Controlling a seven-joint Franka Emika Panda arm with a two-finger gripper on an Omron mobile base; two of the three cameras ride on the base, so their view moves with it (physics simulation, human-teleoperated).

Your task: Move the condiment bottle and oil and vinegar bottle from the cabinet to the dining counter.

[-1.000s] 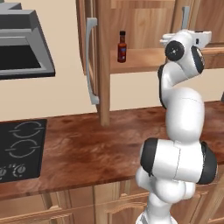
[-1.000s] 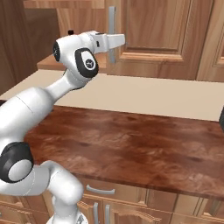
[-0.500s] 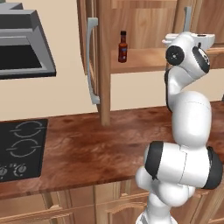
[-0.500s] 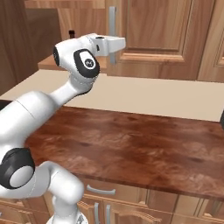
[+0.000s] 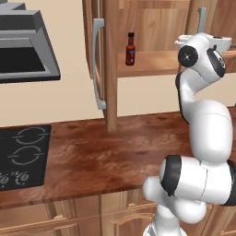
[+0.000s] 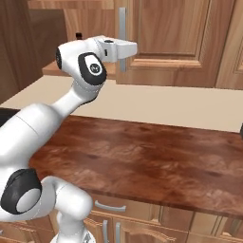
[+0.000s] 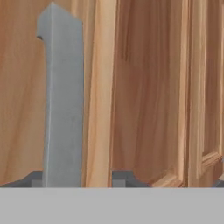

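At cabinet (image 6: pixel 180 42), gripper (image 7: pixel 76 181) open around door handle (image 7: pixel 63 100).

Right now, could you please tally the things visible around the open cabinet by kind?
Hot-sauce bottle: 1
Grey bar handles: 2
Black stovetop: 1
Range hood: 1
Total: 5

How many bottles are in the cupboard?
1: the small red-brown condiment bottle standing on the cabinet shelf. Others may be hidden behind the doors or the arm.
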